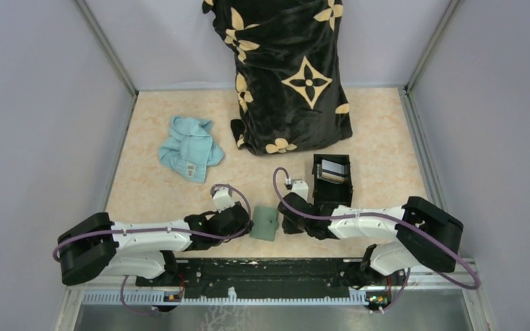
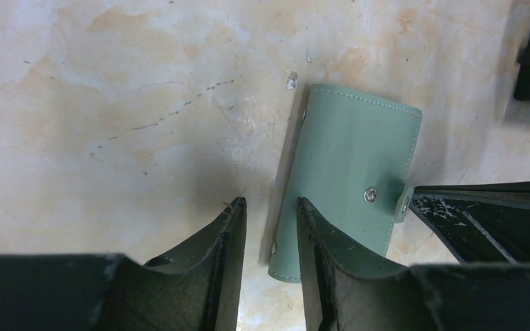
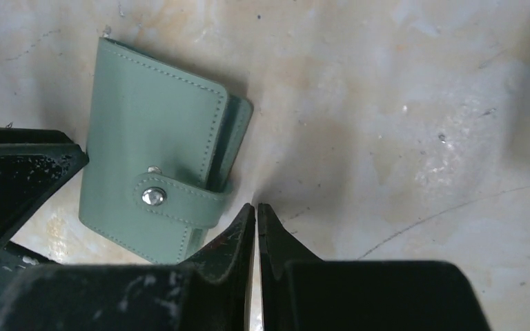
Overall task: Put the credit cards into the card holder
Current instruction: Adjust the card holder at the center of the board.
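Card holder (image 2: 348,158) lower edge partly hidden behind left tool (image 2: 270,201) finger; black box (image 1: 332,195) contents too small to identify.

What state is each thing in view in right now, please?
card holder: folded shut, strap unsnapped, lying flat.
credit cards: inside the black box.
left gripper: open, straddling an edge of the holder.
right gripper: nearly shut, nothing seen between its fingers.
blue cloth: crumpled.
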`<act>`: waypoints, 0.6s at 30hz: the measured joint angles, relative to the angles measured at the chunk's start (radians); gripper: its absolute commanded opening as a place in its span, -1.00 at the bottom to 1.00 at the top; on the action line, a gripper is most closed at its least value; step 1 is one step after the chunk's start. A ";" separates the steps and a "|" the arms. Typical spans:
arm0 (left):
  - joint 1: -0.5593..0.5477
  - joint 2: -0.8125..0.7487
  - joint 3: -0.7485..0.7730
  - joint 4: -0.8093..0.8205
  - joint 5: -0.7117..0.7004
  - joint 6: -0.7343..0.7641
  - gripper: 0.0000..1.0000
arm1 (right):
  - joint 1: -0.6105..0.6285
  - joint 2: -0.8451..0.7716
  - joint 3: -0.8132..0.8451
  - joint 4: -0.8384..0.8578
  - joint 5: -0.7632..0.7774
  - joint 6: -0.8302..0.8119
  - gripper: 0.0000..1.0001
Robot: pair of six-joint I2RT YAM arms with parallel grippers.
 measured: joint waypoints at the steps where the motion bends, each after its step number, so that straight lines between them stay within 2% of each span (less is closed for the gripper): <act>1: -0.002 0.000 0.000 0.000 0.000 -0.001 -0.19 | 0.003 0.010 0.002 0.012 0.001 0.005 -0.90; 18: -0.015 0.007 0.000 0.007 -0.021 -0.040 -0.19 | 0.020 0.185 0.151 0.043 0.018 -0.011 -0.96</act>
